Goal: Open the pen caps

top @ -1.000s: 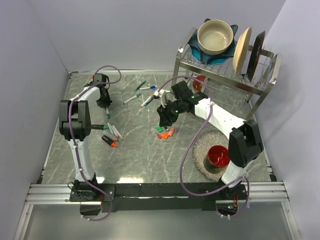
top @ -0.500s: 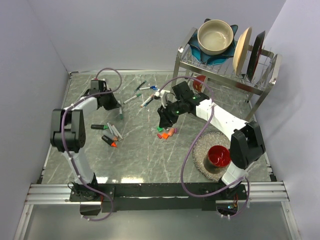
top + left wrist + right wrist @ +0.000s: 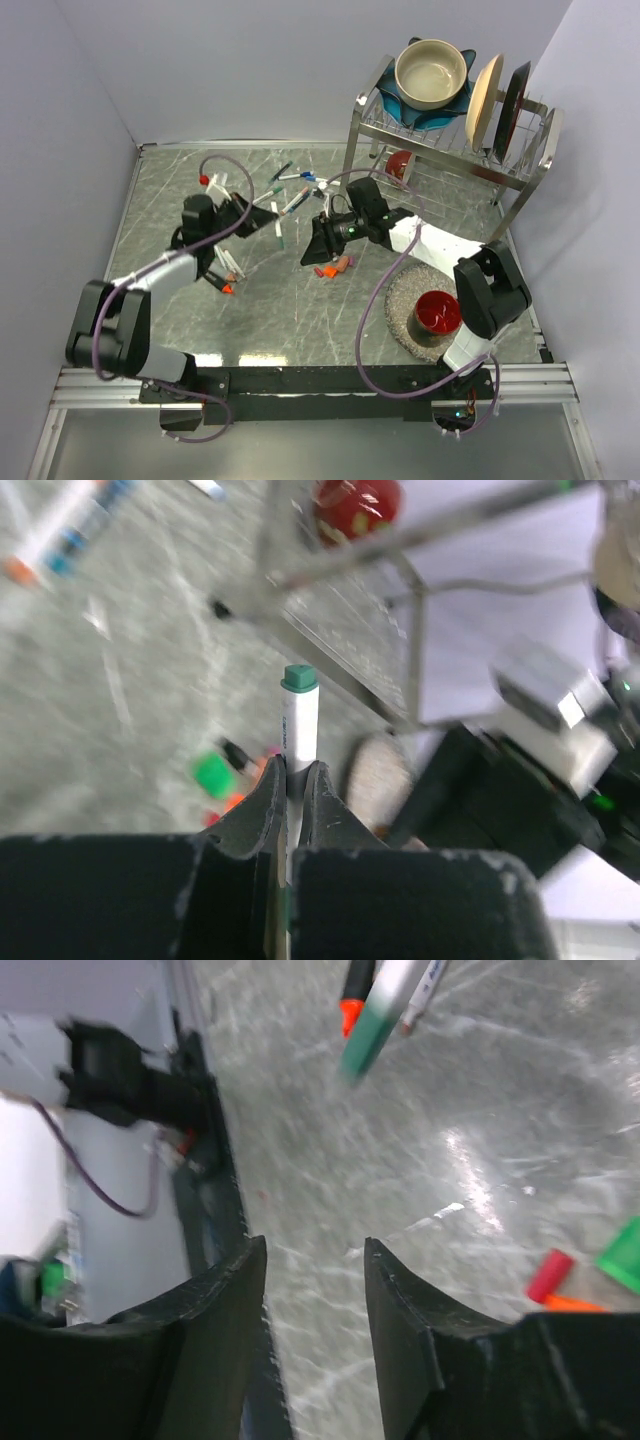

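My left gripper (image 3: pixel 243 212) (image 3: pixel 296 772) is shut on a white marker (image 3: pixel 299 730) whose barrel sticks out past the fingertips. A green pen cap (image 3: pixel 299 677) (image 3: pixel 281 241) sits on its far end. My right gripper (image 3: pixel 313 252) (image 3: pixel 314 1260) hangs open just to the right of it, above bare table, with nothing between its fingers. Loose pen caps (image 3: pixel 331 267) in red, orange and green lie right beside the right gripper, and the red (image 3: pixel 550 1274) and green (image 3: pixel 624 1254) ones show in the right wrist view. More markers (image 3: pixel 226 266) lie under the left arm.
Further markers (image 3: pixel 292 190) lie at the back of the table. A metal dish rack (image 3: pixel 452 150) with a bowl (image 3: pixel 431 72) and plates stands at the back right, with a red cup (image 3: pixel 400 166) below it. Another red cup (image 3: pixel 437 311) sits on a round mat (image 3: pixel 400 300) near the right arm's base.
The left arm has swung from the back left corner toward the table's middle, carrying the marker. The right gripper has shifted a little toward the near left, and its jaws stand slightly wider.
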Controlling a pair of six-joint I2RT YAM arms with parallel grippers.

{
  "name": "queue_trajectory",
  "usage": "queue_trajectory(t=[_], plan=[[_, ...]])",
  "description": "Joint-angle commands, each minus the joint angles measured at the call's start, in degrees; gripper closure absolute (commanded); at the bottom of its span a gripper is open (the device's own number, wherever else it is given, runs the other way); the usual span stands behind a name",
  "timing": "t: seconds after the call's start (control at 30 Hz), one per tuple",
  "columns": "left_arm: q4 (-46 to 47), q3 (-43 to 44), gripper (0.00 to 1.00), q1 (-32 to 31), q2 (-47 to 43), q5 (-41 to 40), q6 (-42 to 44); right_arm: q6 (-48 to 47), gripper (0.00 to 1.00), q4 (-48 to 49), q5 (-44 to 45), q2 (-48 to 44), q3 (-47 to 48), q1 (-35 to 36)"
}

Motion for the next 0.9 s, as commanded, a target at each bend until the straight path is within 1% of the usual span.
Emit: queue_trajectory(t=[0.0, 0.07, 0.13, 0.2, 0.4, 0.5, 0.6, 0.73, 0.77, 0.83, 0.87], plan=[[13.3, -7.0, 0.99, -3.4, -6.4, -5.4, -8.8, 18.1, 0.46, 16.6, -1.6, -3.5, -2.7, 1.1], [15.3, -10.5, 0.99, -4.8, -7.7, -7.8, -10.5, 20.0, 0.45, 16.6, 2.4, -3.5, -3.2, 2.0], [16.6, -12.2, 0.99, -5.8, -8.9, -9.3, -11.8, 21.6, 0.44, 16.6, 3.8, -3.0, -3.3, 2.4], [16.4, -12.6, 0.99, -6.4, -9.5, -9.9, -11.8, 23.3, 0.44, 16.5, 4.2, -2.1, -3.4, 3.2], [16.4, -12.8, 0.99, -8.1, -9.6, -11.8, -12.0, 22.7, 0.44, 15.1, 5.0, -1.3, -2.2, 5.8], [17.2, -13.2, 0.99, -8.8, -9.6, -11.9, -12.7, 22.0, 0.46, 14.1, 6.2, -0.9, -1.7, 6.0], [17.4, -13.5, 0.99, -9.0, -9.9, -12.2, -12.8, 21.9, 0.5, 13.4, 6.7, -0.4, -1.3, 6.0], [17.5, -13.9, 0.99, -9.1, -10.6, -12.3, -12.8, 21.6, 0.54, 12.9, 9.1, -0.6, -1.1, 5.9], [17.5, -14.0, 0.99, -9.1, -10.8, -12.4, -12.8, 21.3, 0.58, 12.6, 9.6, -0.6, -0.9, 5.8], [16.9, -14.0, 0.99, -9.2, -11.3, -12.5, -12.8, 21.4, 0.63, 12.7, 9.8, -0.8, -0.9, 5.4], [16.9, -14.0, 0.99, -9.2, -11.4, -12.6, -12.7, 21.5, 0.69, 12.9, 9.7, -1.0, -1.0, 5.3]])
